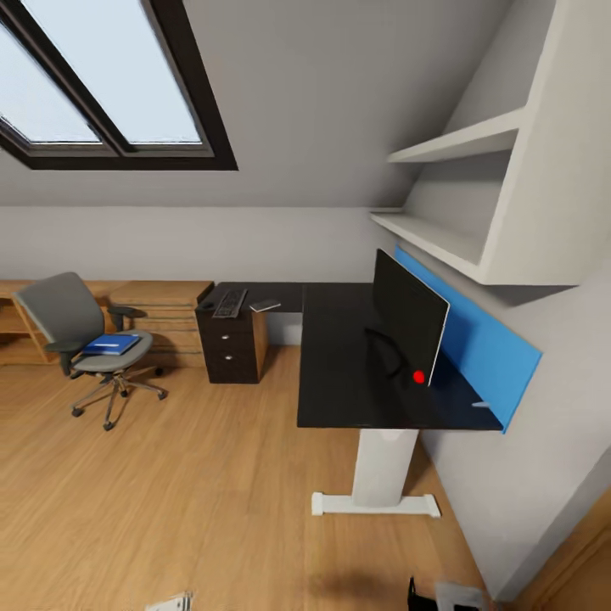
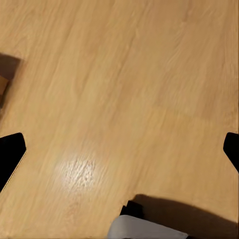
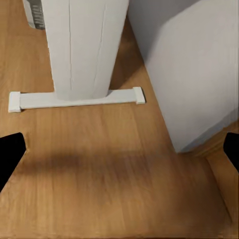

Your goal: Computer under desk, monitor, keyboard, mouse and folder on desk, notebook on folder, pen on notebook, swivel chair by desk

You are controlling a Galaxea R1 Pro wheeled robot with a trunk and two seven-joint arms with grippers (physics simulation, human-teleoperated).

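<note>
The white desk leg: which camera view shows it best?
The right wrist view: the white desk leg and its flat foot bar are close and sharp there. The head view shows the leg small under the desk. The left wrist view gives floor.

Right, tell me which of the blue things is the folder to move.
The folder is the small flat blue rectangle lying on the swivel chair seat; the other, a long blue wall panel, stands behind the monitor.

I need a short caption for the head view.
Monitor on black desk; blue folder waits on swivel chair.
</note>
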